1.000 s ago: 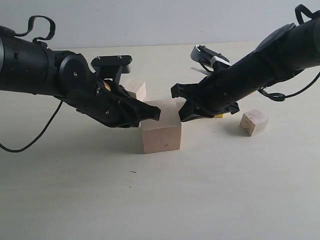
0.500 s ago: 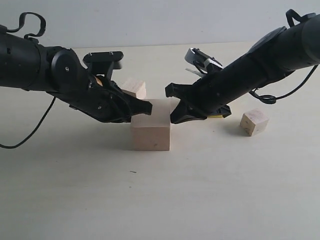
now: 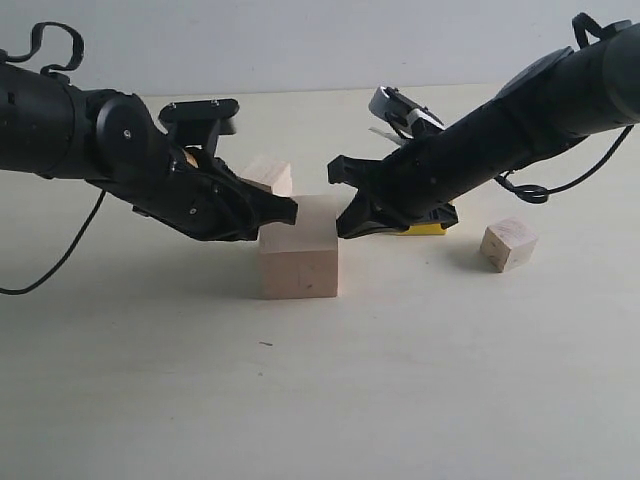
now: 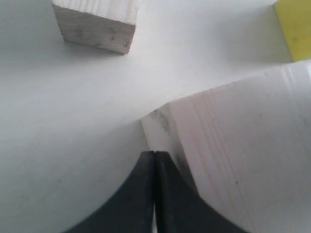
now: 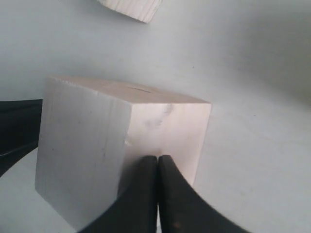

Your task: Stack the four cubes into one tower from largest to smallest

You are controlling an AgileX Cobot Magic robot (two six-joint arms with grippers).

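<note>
Exterior view: large pale wood cube (image 3: 300,262) near middle of tabletop (image 3: 400,400).
Pinched closed, empty: left gripper (image 3: 290,210) and right gripper (image 3: 342,228), tips against the cube's opposite sides; yellow cube (image 3: 425,228) just beyond right gripper.

The large cube (image 3: 298,262) is pale wood with faint grain. The mid-sized cube (image 3: 430,228) is bright yellow. The left small cube (image 3: 272,176) and the right small cube (image 3: 508,245) are pale wood. The left gripper (image 3: 290,211) and the right gripper (image 3: 344,228) are black, and the table (image 3: 320,400) is cream.
</note>
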